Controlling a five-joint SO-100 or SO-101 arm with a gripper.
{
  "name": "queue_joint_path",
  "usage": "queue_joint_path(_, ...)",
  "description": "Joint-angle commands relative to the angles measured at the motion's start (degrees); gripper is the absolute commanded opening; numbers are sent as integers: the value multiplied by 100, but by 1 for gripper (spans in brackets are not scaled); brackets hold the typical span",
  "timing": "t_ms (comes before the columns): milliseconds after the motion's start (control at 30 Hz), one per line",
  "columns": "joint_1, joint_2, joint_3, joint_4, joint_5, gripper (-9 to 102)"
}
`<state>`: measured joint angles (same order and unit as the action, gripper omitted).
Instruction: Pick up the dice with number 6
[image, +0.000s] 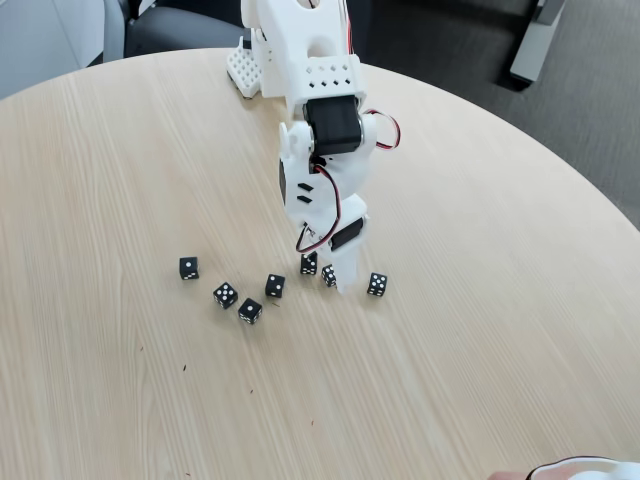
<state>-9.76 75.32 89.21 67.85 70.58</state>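
Looking down on the round, pale wood-grain desk (480, 330), we see the white plastic arm (310, 60) reaching in from twelve o'clock, its gripper (335, 278) lowered among a loose row of small black cube dice with white pips. The fingertips sit between two dice; whether the gripper is released or clenched we cannot tell, since the arm's body hides the gap.

At three o'clock of the fingertips, just beside them, lies the die (377, 284) whose top seems to carry the most pips, so we judge it the dice with number 6, though the faces are too small to count surely. Touching the gripper at nine o'clock is another die (328, 275), with a further one (309, 263) at ten o'clock. Well off toward nine o'clock sit four more (250, 311).

We think the danger is crowding: closing here could pinch the wrong neighbour or nudge the six aside, because the dice lie so close and the fingers are broad.
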Motion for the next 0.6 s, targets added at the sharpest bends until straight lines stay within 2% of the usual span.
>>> queue_joint_path(0,26,26,-26,-70,26,23)
queue_joint_path(567,167,-431,-79,-70,176,23)
